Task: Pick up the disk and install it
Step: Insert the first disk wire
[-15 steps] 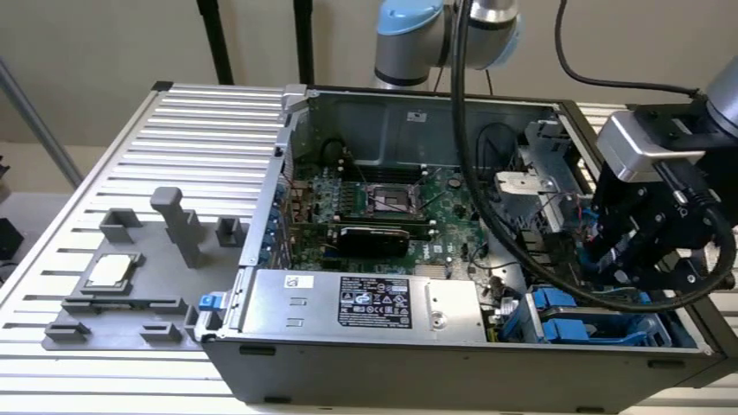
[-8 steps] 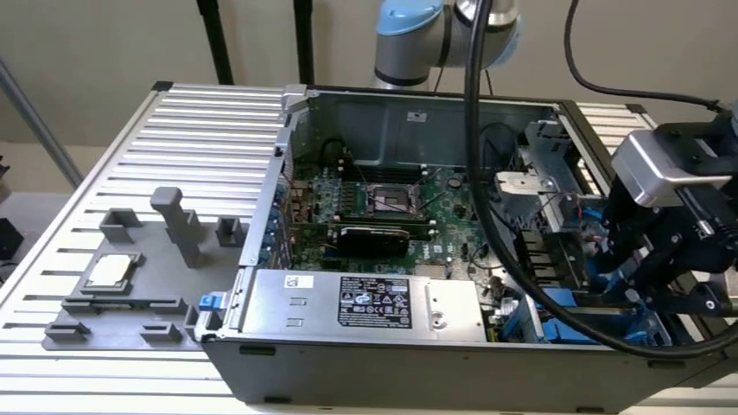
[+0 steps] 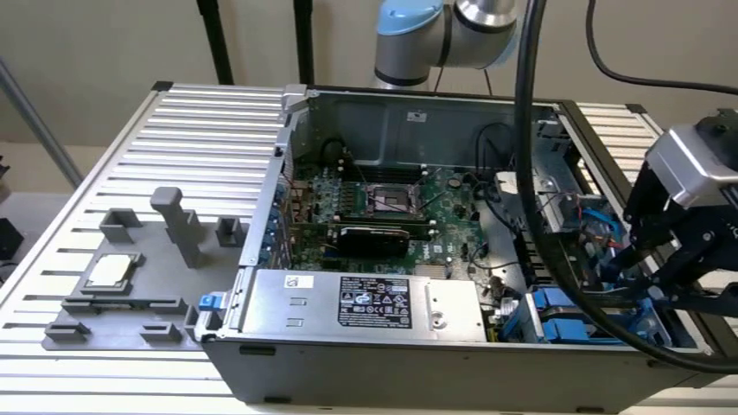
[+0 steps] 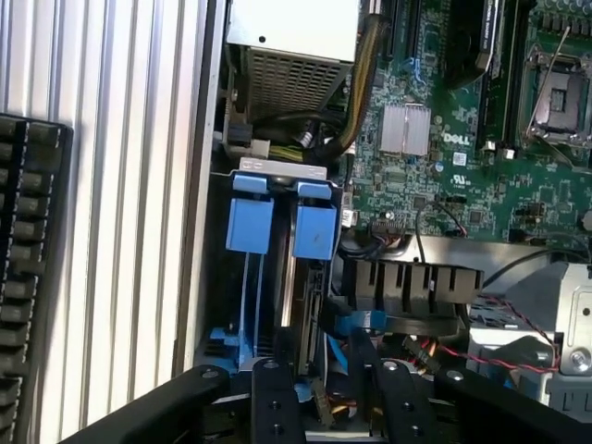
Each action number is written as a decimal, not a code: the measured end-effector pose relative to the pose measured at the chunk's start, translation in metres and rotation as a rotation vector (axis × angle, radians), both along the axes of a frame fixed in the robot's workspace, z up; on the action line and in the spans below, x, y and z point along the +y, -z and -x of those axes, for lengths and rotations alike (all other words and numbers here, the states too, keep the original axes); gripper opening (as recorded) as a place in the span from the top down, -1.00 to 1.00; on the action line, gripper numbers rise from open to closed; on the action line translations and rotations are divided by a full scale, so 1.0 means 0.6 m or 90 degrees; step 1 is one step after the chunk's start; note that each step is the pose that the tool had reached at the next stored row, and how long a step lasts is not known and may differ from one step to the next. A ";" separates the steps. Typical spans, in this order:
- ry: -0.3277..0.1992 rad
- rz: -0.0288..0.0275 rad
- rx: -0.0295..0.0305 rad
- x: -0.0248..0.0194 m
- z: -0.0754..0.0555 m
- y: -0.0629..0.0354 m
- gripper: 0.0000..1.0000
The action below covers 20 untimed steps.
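Jaws near the slotted disk (image 4: 308, 305)

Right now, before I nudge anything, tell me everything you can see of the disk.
The disk stands on edge in the drive bay, seen from its thin side: grey metal between bright blue plastic rails, ending in a blue tab. A second blue carrier sits alongside it, apparently without a drive. The gripper hangs close over its near end; whether it touches cannot be made out. The label is hidden.
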<state>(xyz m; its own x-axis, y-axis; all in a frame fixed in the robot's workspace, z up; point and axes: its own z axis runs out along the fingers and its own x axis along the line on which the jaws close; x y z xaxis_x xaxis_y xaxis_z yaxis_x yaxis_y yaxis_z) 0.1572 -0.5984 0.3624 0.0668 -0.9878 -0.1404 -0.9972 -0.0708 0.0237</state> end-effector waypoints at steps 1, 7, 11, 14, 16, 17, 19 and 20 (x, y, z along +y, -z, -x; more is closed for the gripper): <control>0.000 -0.0013 0.0000 -0.0023 -0.001 -0.001 -1.00; -0.001 -0.0034 -0.0001 -0.0094 -0.005 0.000 -1.00; -0.006 -0.0038 -0.0017 -0.0095 -0.008 0.002 -1.00; -0.013 -0.0039 -0.0038 -0.0095 -0.010 0.003 -1.00; -0.017 -0.0041 -0.0059 -0.0095 -0.010 0.005 -1.00; -0.018 -0.0041 -0.0070 -0.0095 -0.010 0.006 -1.00; -0.022 -0.0044 -0.0098 -0.0095 -0.010 0.007 -1.00; -0.024 -0.0046 -0.0112 -0.0095 -0.010 0.008 -1.00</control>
